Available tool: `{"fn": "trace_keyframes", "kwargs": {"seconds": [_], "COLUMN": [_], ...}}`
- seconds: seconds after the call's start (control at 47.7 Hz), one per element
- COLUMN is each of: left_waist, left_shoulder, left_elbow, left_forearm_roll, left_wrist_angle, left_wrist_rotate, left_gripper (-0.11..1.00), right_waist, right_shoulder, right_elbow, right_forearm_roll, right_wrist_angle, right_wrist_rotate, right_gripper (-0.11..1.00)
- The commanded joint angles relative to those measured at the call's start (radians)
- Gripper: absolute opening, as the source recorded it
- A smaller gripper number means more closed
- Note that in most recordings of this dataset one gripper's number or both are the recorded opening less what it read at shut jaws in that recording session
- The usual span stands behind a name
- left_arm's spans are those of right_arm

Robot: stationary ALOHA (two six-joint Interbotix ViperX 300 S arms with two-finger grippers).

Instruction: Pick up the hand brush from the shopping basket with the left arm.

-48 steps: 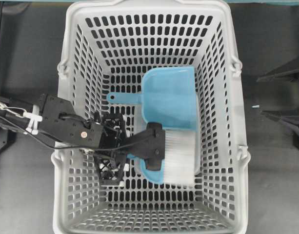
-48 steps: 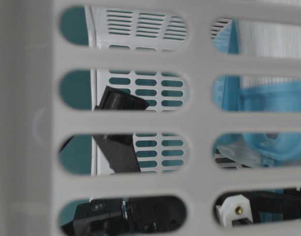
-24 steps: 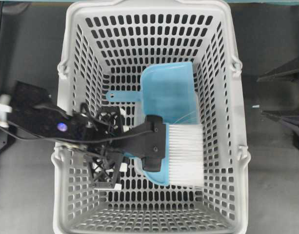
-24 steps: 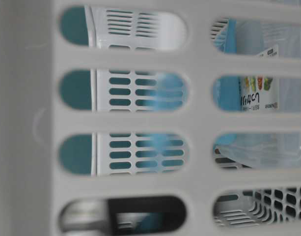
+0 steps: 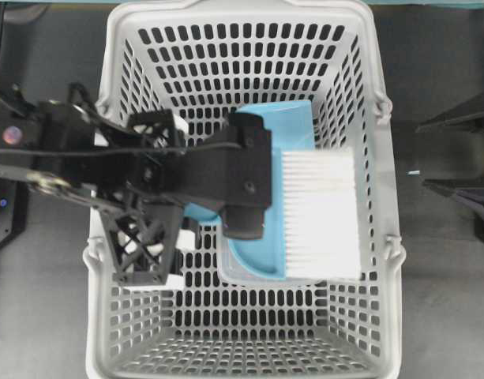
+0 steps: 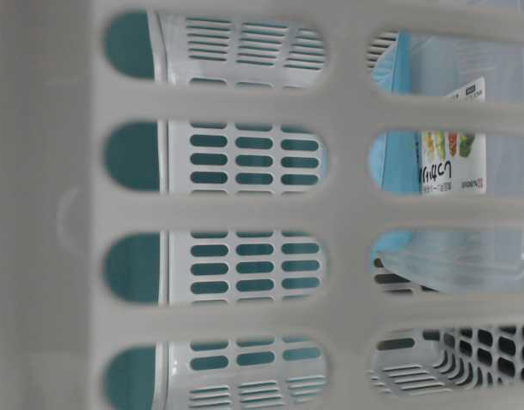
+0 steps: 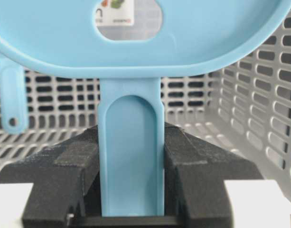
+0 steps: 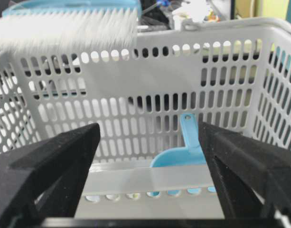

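Note:
The hand brush (image 5: 317, 213), light blue with a wide fan of white bristles, hangs in the air above the shopping basket (image 5: 234, 12). My left gripper (image 5: 245, 185) is shut on its thin handle. In the left wrist view the handle (image 7: 131, 156) is pinched between both black fingers, and the brush head (image 7: 192, 33) fills the top. The bristles also show at the top left of the right wrist view (image 8: 64, 28). My right gripper (image 5: 443, 154) is open and empty outside the basket's right wall, and it also shows in its own wrist view (image 8: 147, 142).
The light-blue dustpan (image 5: 285, 118) lies on a clear plastic container in the basket under the brush; its handle with a hole shows in the left wrist view (image 7: 12, 99) and the right wrist view (image 8: 188, 128). Slotted basket walls (image 6: 236, 213) surround it. Dark table lies around the basket.
My left gripper has risen with the brush in it, so both look much larger from overhead. The brush has left the table-level view. The dustpan stayed in the basket.

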Motion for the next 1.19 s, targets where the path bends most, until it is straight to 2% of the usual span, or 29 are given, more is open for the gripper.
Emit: {"fn": "trace_keyframes", "kwargs": {"seconds": [0.0, 1.174], "left_waist": [-0.003, -0.006], "left_shoulder": [-0.003, 0.021], "left_elbow": [-0.025, -0.023], "left_forearm_roll": [0.003, 0.003], "left_wrist_angle": [-0.002, -0.032], "left_wrist_rotate": [0.0, 0.0], "left_gripper": [0.24, 0.24], "right_waist": [0.002, 0.002], "right_shoulder": [0.005, 0.005], "right_elbow": [-0.017, -0.015], "right_forearm_roll": [0.003, 0.003], "right_wrist_angle": [-0.006, -0.006], "right_wrist_rotate": [0.002, 0.002], "right_gripper": [0.8, 0.79]}}
